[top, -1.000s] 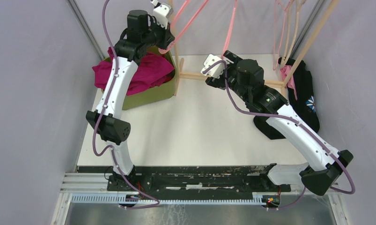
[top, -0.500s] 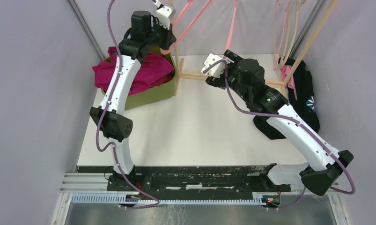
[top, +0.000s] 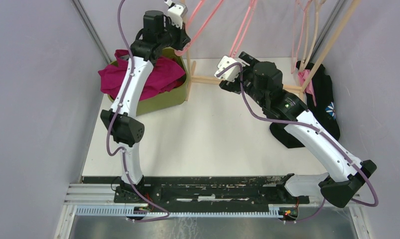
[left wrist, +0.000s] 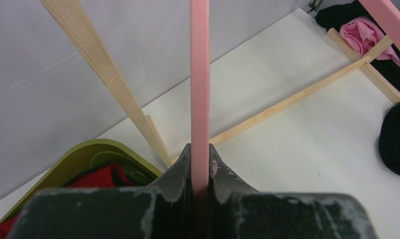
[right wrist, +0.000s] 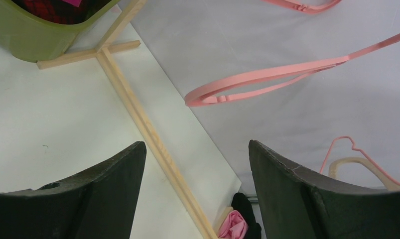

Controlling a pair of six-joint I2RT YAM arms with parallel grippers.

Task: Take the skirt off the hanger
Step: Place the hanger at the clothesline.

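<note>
My left gripper is raised at the back left, beside the bin, and is shut on the bar of a bare pink hanger. In the left wrist view the bar runs straight up from between the closed jaws. A magenta skirt lies heaped in the olive-green bin, and a red part of it shows in the left wrist view. My right gripper is open and empty above the table's back middle, jaws wide. Another bare pink hanger hangs just beyond it.
A wooden rack's base rails lie across the back of the table and its posts slant upward. More hangers hang at the back right. A black garment with pink cloth lies heaped at the right wall.
My left arm has sunk and shifted slightly right with the hanger in its grip. The middle hanger has swung left toward my right gripper. The right arm has hardly moved.
</note>
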